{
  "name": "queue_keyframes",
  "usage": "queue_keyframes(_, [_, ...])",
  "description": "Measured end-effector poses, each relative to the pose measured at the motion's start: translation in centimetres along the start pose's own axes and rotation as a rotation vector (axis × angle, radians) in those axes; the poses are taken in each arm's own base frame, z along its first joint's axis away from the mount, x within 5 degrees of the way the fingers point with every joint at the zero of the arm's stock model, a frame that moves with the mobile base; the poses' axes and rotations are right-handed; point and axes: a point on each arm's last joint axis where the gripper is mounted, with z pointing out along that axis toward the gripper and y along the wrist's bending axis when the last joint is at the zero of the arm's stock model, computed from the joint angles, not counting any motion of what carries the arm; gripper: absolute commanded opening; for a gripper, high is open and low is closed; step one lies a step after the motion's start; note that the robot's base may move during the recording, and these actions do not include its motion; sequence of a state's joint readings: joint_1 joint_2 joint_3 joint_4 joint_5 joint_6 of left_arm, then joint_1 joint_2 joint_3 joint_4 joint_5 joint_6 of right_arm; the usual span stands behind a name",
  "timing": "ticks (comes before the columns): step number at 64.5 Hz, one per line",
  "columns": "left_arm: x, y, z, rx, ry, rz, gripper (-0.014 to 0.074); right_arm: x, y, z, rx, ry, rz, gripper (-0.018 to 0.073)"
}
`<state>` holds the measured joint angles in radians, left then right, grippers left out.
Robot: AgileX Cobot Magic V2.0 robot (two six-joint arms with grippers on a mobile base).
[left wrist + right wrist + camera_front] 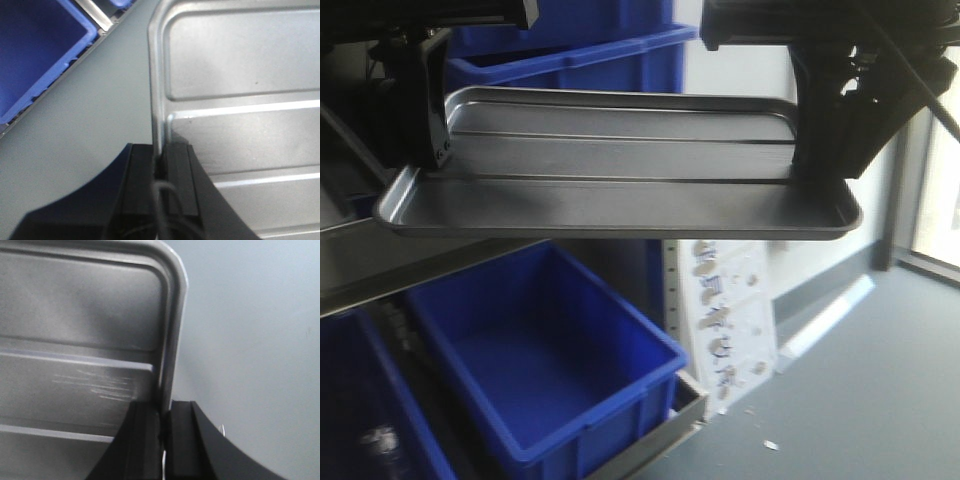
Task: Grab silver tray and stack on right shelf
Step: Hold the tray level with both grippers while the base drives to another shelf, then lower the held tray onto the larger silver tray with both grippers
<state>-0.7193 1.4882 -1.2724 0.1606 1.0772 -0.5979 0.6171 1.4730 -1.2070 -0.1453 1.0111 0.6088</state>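
Left gripper (pixel 161 162) is clamped on the tray (pixel 240 100): one black finger lies inside the left rim, the other outside, and the thin steel lip stands between them. Right gripper (pixel 165 415) pinches the right rim the same way. From the front view the tray hangs in the air between the two arms, roughly level, floor up, with its two ribs running left to right. A blue bin (pixel 550 370) sits below it and another (pixel 580 50) just behind its far edge. A steel rail (pixel 380 265) slants past at the left; I cannot tell whether it belongs to the right shelf, though strips of small rollers show beside the lower bin.

Each hold looks like a narrow bite on a smooth lip. If the arms drift apart or turn unevenly, one end could slip out and drop. Swinging towards the shelf could also knock the far edge against the bin behind.
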Motion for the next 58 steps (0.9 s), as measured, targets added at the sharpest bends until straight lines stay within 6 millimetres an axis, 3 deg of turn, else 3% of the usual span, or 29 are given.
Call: queue_keyframes(58, [0.03, 0.02, 0.00, -0.002, 0.003, 0.000, -0.0094, -0.03, 0.02, 0.00, -0.002, -0.003, 0.000, 0.0056])
